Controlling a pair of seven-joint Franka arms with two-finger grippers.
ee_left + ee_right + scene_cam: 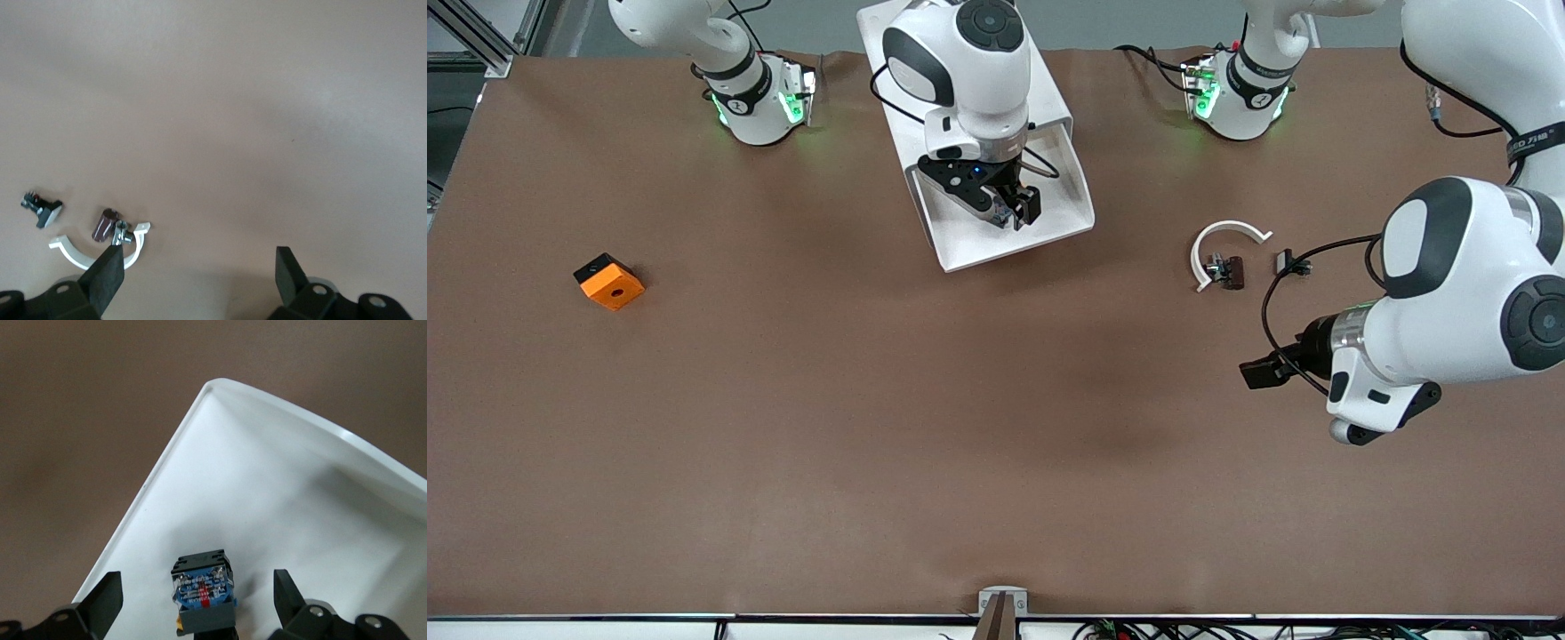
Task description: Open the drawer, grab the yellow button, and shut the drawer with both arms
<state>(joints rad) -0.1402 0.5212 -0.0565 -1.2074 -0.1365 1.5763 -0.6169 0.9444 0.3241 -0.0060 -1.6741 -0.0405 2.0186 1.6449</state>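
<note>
Hanging over the pulled-out drawer (1049, 222), the right gripper (1009, 209) has its fingers wide apart with the button (202, 597) sitting between them on the white drawer floor. It looks like the fingers straddle the button so they can close on it and lift it. The button rests near the drawer's front corner, its blue and black end facing the wrist camera. The drawer sticks out of the white cabinet (889, 36) toward the front camera, which leaves room to reach in.

The left gripper (1258, 372) waits over bare table at about 3 o'clock, fingers apart and holding nothing, likely ready to push the drawer shut later. Near it lie a white curved clip (1223, 244), a small dark part (1227, 269) and a small black clip-like part (1289, 262). An orange block (609, 281) sits at about 9 o'clock
</note>
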